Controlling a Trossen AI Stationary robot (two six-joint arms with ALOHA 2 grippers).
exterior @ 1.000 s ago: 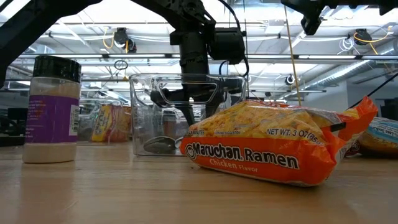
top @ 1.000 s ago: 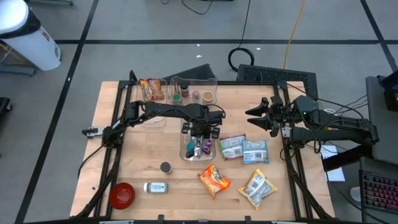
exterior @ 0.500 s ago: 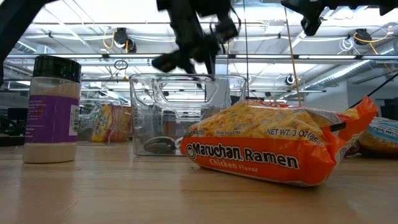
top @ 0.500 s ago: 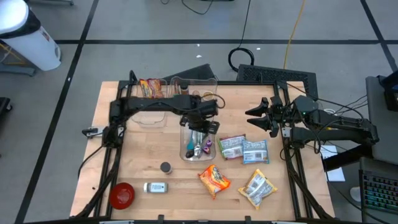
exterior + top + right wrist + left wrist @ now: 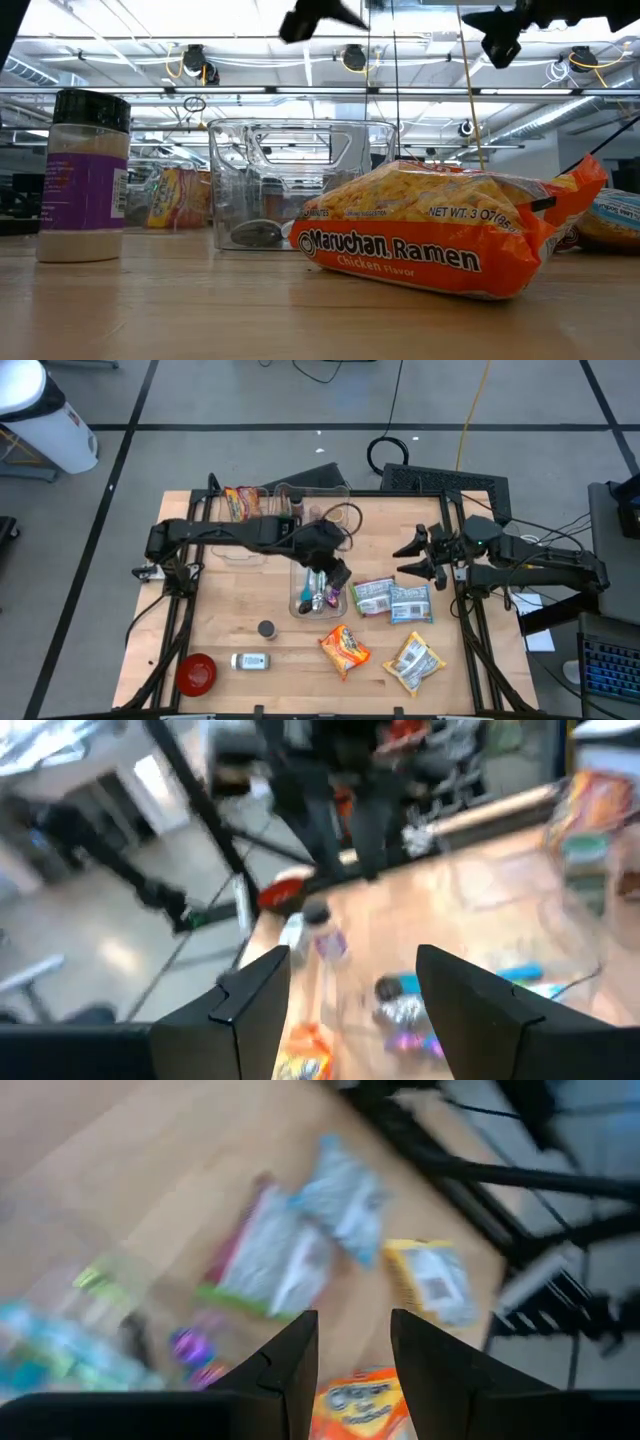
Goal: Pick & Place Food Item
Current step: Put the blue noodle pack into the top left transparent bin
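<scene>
Ramen pack (image 5: 344, 647), orange, lies flat on the wooden table (image 5: 200, 610), near the front edge, w/ nothing gripping it. In the low view the same pack (image 5: 440, 245) is closest to the camera, in front of a clear plastic bin (image 5: 300, 180).

Left gripper (image 5: 338, 576) is above the clear bin (image 5: 318, 592), over its right part. Its fingers (image 5: 290, 1365) stand apart w/ a small gap and nothing is between them, so it is released and empty. In the bin are small colourful items; cannot tell exactly what they are.

Right gripper (image 5: 412, 558) hovers at the right side of the table, above the board, well apart from the ramen pack. Its fingers (image 5: 250, 995) are spread wide and hold nothing.

Right of the bin lie two snack bags (image 5: 392, 598) side by side, touching. A yellow bag (image 5: 414, 661) lies near the front right corner. At the front left: a red bowl (image 5: 196, 672), a small bottle (image 5: 249, 661) on its side, and an upright shaker bottle w/ a dark lid (image 5: 266, 628). At the back is another clear bin (image 5: 312, 505) w/ jars, and beside it an orange pack (image 5: 243, 503).
</scene>
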